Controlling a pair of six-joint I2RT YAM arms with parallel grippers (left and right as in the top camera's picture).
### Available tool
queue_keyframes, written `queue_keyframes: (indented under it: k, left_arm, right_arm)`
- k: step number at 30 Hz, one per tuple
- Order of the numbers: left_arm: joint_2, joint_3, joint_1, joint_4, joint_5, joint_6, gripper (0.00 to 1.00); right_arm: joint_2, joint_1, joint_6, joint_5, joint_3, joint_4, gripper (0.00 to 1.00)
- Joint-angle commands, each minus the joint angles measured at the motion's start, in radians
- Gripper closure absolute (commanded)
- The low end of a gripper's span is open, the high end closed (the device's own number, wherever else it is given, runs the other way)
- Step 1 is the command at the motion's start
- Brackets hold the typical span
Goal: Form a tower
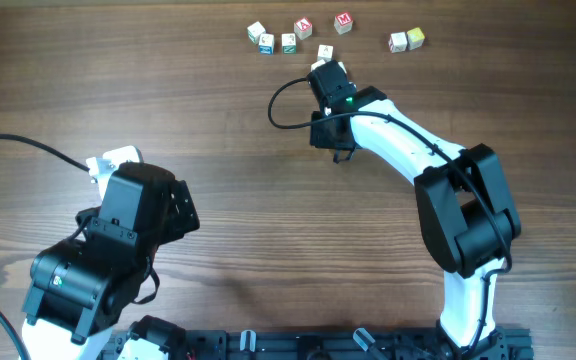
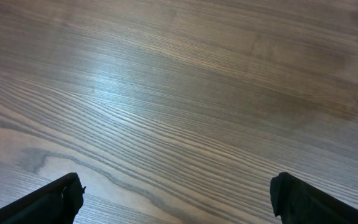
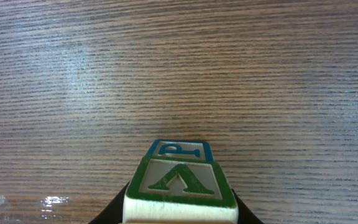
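Nearest the base, the left gripper hangs over bare table with its jaws spread wide and nothing between them, well apart from the work. Its own camera catches only a few cube corners at the right edge. The right gripper is the farther arm, reaching out to the far side. Its jaws are drawn narrow against both sides of a green-faced cube, so it appears gripped. Just beyond that cube and touching it lies a blue-faced cube. This pair is all there is of the tower. The coming move turns on whether green sits squarely above blue, which would set the column's long axis upright. The right wrist view cannot show whether the two are stacked or side by side. The overhead view hides the pair under the gripper, but it shows what the wrist view misses: the loose cubes strung along the far edge.
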Motion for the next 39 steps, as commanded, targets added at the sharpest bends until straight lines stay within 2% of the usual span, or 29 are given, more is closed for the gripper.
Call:
queue_keyframes:
  k: [1, 9, 13, 19, 25, 29, 39]
  left_arm:
    - [0.000, -0.003, 0.006, 0.000, -0.002, -0.010, 0.00]
    - [0.000, -0.003, 0.006, 0.000, -0.002, -0.010, 0.00]
    - [0.000, -0.003, 0.006, 0.000, -0.002, -0.010, 0.00]
    - [0.000, -0.003, 0.006, 0.000, -0.002, -0.010, 0.00]
    - [0.000, -0.003, 0.006, 0.000, -0.002, -0.010, 0.00]
    - [0.000, -0.003, 0.006, 0.000, -0.002, -0.010, 0.00]
    - [0.000, -0.003, 0.006, 0.000, -0.002, -0.010, 0.00]
  right_arm:
    - [0.023, 0.002, -0.013, -0.050, -0.002, -0.026, 0.77]
    - [0.013, 0.003, -0.013, -0.049, 0.021, -0.060, 0.77]
    - [0.013, 0.003, -0.013, -0.050, 0.021, -0.060, 0.48]
    - [0.013, 0.003, -0.012, -0.050, 0.021, -0.060, 0.42]
    - [-0.006, 0.003, -0.013, -0.050, 0.027, -0.067, 0.28]
    - [-0.044, 0.003, -0.013, -0.050, 0.028, -0.080, 0.25]
    - [-0.081, 0.003, -0.012, -0.049, 0.034, -0.103, 0.24]
